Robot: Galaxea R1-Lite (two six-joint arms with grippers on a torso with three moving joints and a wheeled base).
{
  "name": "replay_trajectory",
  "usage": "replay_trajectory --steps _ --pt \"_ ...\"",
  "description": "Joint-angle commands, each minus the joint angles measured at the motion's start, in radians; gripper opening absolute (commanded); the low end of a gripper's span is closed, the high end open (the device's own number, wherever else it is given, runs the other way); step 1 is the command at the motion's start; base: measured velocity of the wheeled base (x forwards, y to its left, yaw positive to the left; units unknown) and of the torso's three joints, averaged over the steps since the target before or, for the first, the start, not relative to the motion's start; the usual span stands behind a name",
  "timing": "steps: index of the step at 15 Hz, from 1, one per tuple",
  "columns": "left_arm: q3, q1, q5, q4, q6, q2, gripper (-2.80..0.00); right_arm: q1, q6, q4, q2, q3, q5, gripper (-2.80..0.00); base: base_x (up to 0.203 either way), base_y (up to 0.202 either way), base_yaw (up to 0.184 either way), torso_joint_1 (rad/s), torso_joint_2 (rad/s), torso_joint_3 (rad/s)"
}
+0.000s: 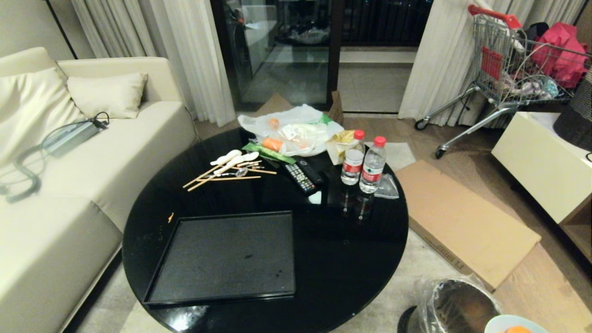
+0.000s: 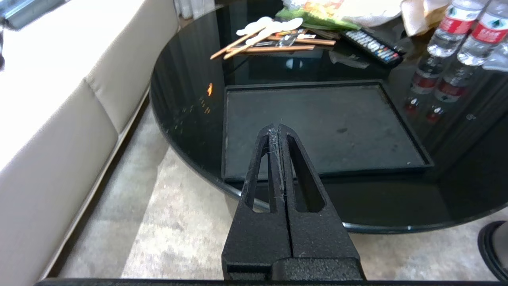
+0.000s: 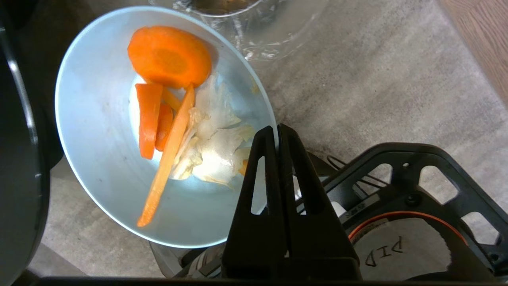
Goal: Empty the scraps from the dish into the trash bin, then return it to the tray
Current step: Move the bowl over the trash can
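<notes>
Black and bare, the tray (image 1: 222, 256) lay on the round table (image 1: 360, 259) in the head view; only the dish's rim (image 1: 502, 322) peeped in beside the trash bin (image 1: 455, 305), with no gripper visible.

The left wrist view showed the left gripper (image 2: 278, 129) pressed shut on nothing, pointing toward the tray from short of the table.

The right wrist view alone revealed the right gripper (image 3: 276, 131) pinching the dish (image 3: 99, 159) by its rim, scraps (image 3: 170, 55) inside, the bin's liner (image 3: 254, 35) just beyond. Below the gripper, a label read "PID".
</notes>
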Motion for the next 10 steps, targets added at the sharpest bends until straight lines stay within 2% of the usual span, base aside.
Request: replay_trajectory --steps 1,10 --pt "0.0 0.0 0.0 0.0 0.001 0.0 -2.8 0.0 0.005 0.003 -0.009 0.0 -0.001 -2.8 0.0 0.0 0.0 0.0 0.0 0.0" --pt "0.0 0.0 0.0 0.0 -0.001 0.0 -2.8 0.0 0.018 0.003 -0.012 -0.002 -0.002 -2.8 0.0 0.0 0.0 0.0 0.0 0.0"
